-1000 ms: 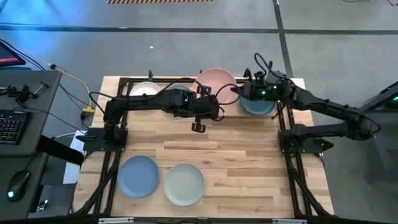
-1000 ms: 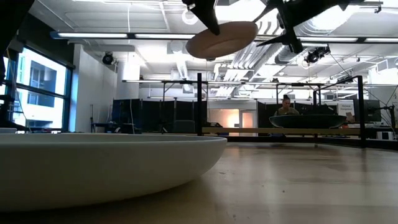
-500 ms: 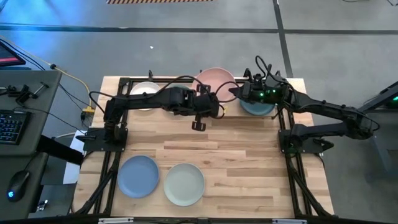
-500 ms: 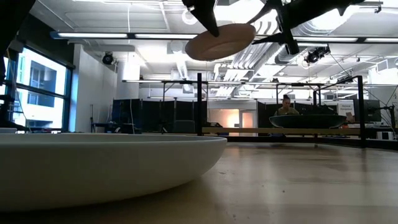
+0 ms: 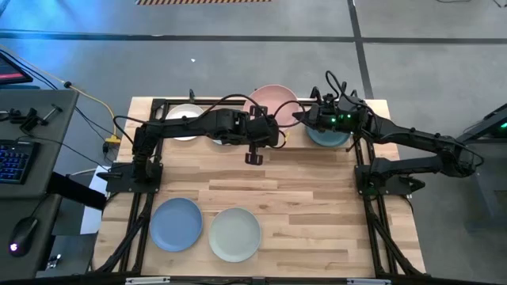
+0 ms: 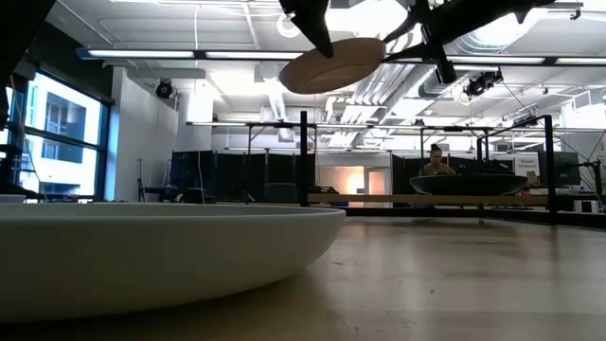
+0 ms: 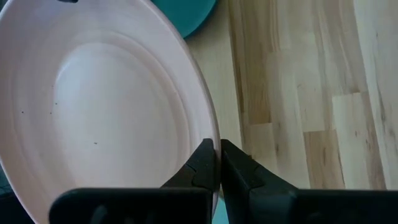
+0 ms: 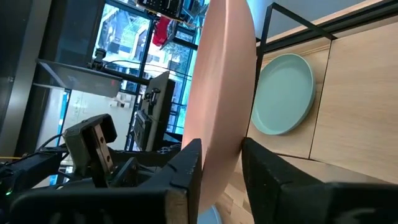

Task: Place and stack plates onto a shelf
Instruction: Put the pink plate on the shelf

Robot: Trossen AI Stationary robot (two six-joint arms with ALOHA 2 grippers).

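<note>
- The right gripper (image 8: 217,163) is closing its fingers over the far rim of the round matte pink plate (image 5: 275,100), where a second ago they were standing wide apart beside it; in the right wrist view they now bracket the rim closely.
- The left gripper (image 7: 217,163) is still pinching the opposite edge of the same plate, clamped shut on it.
- The plate is hanging in the air above the black metal-rod shelf (image 5: 364,127) at the table's far edge, between the two arms.
- Judging from this, a handover is underway: only the left gripper is gripping so far, so the left one likely needs to let go once the right one has closed.
- The round dark teal plate (image 5: 329,136) is already lying in the shelf's right end.
</note>
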